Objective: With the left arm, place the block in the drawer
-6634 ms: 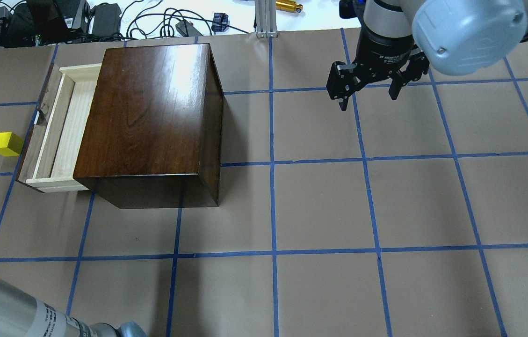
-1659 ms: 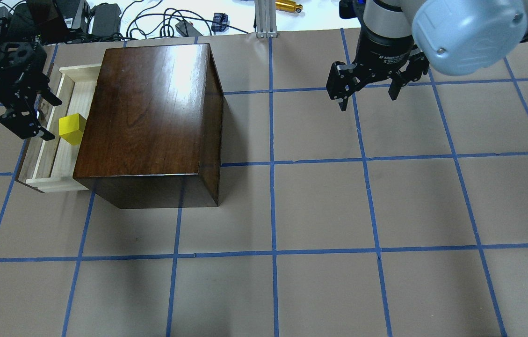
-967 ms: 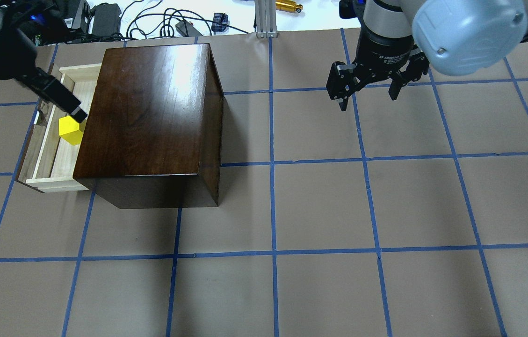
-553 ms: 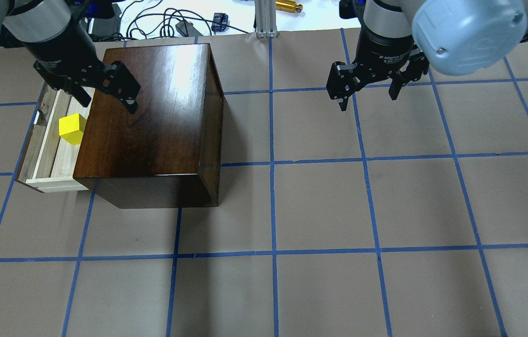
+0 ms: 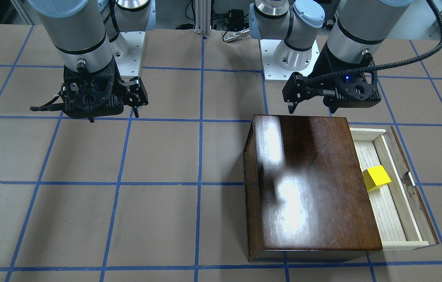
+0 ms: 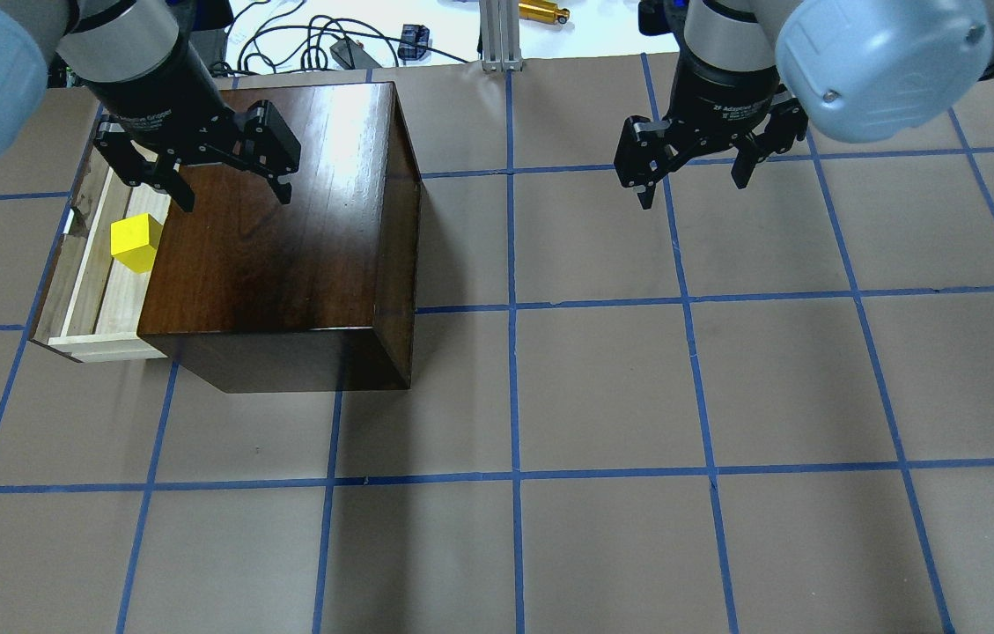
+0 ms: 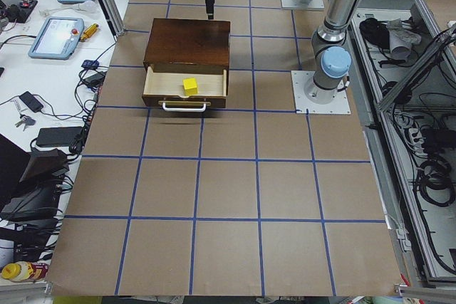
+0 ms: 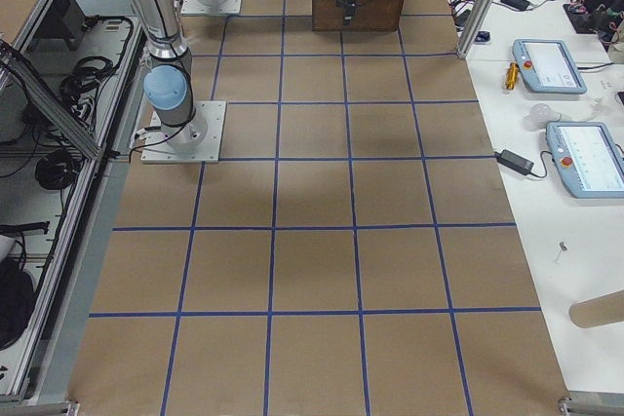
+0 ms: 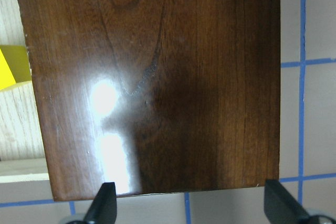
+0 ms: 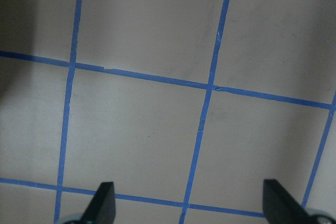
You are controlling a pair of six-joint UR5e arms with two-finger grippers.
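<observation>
Overhead exterior view: my left gripper (image 6: pixel 232 200), spread and empty, hovers over the upper-left corner of the wooden box (image 6: pixel 285 246) while the block (image 6: pixel 135 244) sits in the open drawer (image 6: pixel 122 299) at frame left, so dropping low could strike its top.

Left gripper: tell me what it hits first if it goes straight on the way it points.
Probably the glossy top of the wooden box: the left gripper, open, points down at it in its wrist view. How far above it hangs is unclear.
</observation>
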